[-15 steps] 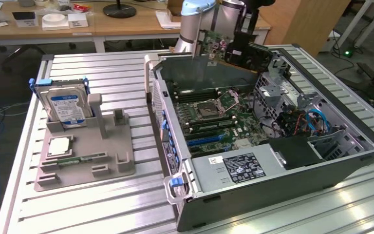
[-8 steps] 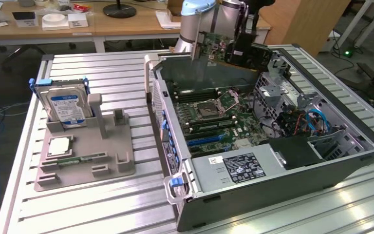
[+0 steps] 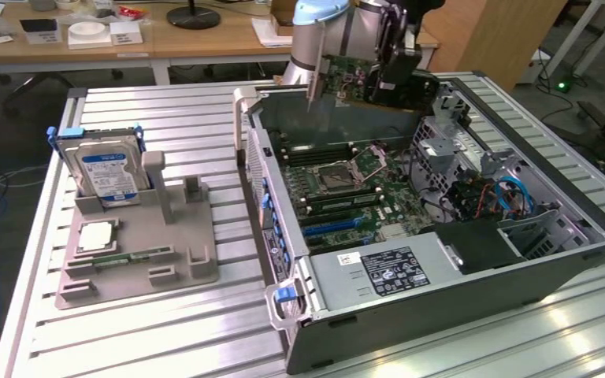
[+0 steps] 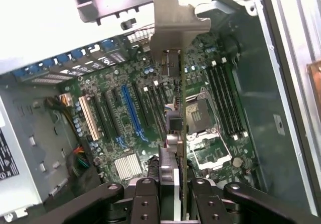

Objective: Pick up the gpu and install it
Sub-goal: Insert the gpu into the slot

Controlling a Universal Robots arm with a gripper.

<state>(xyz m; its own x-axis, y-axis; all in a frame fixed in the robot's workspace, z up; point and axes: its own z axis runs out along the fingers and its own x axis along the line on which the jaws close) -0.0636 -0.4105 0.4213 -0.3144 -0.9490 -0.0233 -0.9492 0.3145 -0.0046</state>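
Note:
The gpu (image 3: 347,82) is a green card with a silver end bracket. It hangs in the air over the far end of the open computer case (image 3: 554,252), above the motherboard (image 3: 350,189). My gripper (image 3: 391,77) is shut on it from above. In the wrist view I see the gpu (image 4: 183,118) edge-on. Its bracket (image 4: 173,28) points away from the camera, and my gripper (image 4: 173,186) clamps the card between black fingers (image 4: 148,196). A long blue slot (image 4: 131,108) and the CPU socket (image 4: 200,126) lie below and to either side of the card.
A grey fixture tray (image 3: 192,272) on the exterior view's left holds a silver hard drive with a blue label (image 3: 108,173), a CPU chip (image 3: 94,235) and a memory stick (image 3: 135,257). Inside the case are a power supply (image 3: 387,272) and a drive cage with cables (image 3: 481,193).

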